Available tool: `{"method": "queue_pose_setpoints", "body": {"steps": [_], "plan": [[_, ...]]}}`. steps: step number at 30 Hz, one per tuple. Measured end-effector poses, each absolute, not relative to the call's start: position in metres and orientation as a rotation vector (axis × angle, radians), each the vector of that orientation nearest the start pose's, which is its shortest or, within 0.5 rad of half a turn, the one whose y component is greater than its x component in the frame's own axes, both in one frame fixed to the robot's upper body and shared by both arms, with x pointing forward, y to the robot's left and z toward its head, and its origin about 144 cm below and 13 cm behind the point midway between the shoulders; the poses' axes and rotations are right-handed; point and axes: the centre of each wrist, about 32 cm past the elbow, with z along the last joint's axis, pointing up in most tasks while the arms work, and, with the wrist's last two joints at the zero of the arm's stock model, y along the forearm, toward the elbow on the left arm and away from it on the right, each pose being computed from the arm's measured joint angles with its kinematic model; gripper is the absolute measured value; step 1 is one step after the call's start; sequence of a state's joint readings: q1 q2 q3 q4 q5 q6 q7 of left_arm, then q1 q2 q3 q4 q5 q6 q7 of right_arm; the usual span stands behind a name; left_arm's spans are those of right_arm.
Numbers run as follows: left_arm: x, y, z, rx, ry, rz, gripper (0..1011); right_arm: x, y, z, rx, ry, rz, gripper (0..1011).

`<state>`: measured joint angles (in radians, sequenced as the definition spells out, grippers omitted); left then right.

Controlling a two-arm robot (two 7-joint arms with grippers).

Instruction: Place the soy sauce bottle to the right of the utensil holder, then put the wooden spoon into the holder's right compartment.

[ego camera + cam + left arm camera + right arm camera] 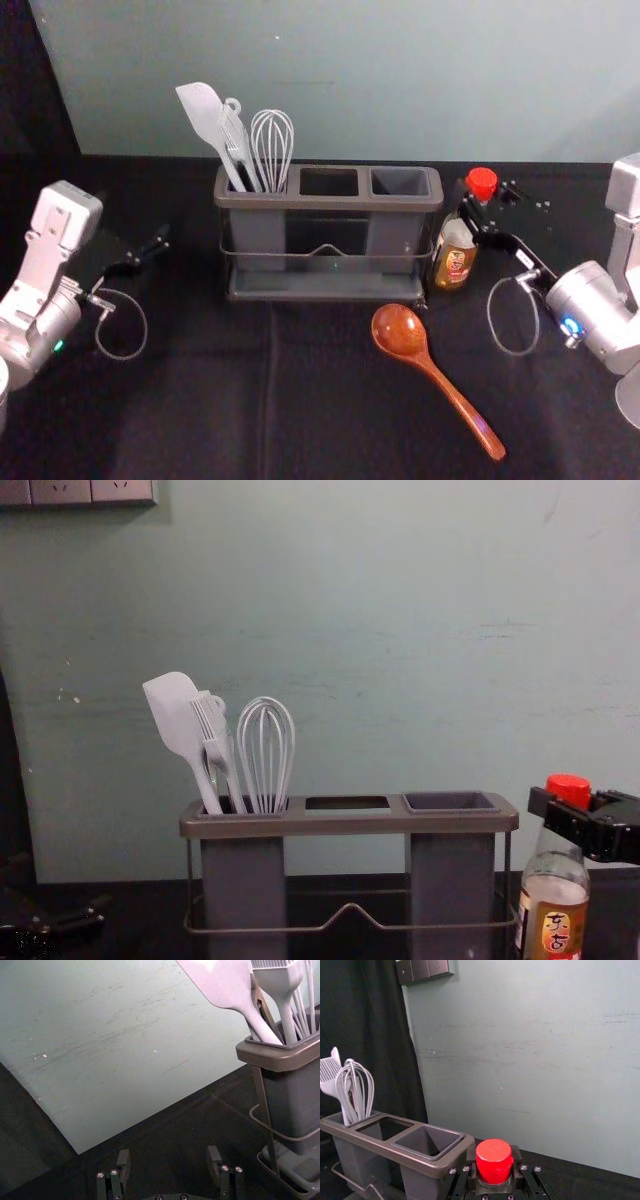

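Note:
In the head view, my right gripper (490, 208) is at the neck of the soy sauce bottle (455, 256), close beside the holder's right end. The right wrist view has the red cap (494, 1159) between the fingers of my right gripper (494, 1172), shut on the bottle. The chest view shows the bottle (555, 910) upright. The grey utensil holder (325, 294) has an empty right compartment (400, 182). On the cloth in front lies the wooden spoon (402, 331), bowl toward the holder. My left gripper (154, 248) is parked at the left; its fingers stand apart in its wrist view (169, 1162).
A white spatula (205, 115), a brush and a whisk (272, 145) stand in the holder's left compartment. The black cloth (200, 400) covers the table, with a pale wall (350, 80) behind. A socket panel (90, 490) is on the wall.

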<state>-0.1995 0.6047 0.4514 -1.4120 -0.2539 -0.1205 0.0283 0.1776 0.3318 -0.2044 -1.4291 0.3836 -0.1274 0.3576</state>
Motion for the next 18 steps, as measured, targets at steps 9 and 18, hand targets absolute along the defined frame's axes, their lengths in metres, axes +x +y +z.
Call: {"method": "queue_pose_setpoints", "body": {"steps": [9,18], "plan": [[0.4886,0.3097,1.1398,0.305,-0.285,1.248,1005,0.5067,-0.2745,1.1548,0.085,-0.071,-1.072,387],[0.4886,0.3097,1.1398,0.304,-0.285,1.248,1005,0.5064,-0.2757,1.1577,0.102,-0.067,-1.09,593]]}}
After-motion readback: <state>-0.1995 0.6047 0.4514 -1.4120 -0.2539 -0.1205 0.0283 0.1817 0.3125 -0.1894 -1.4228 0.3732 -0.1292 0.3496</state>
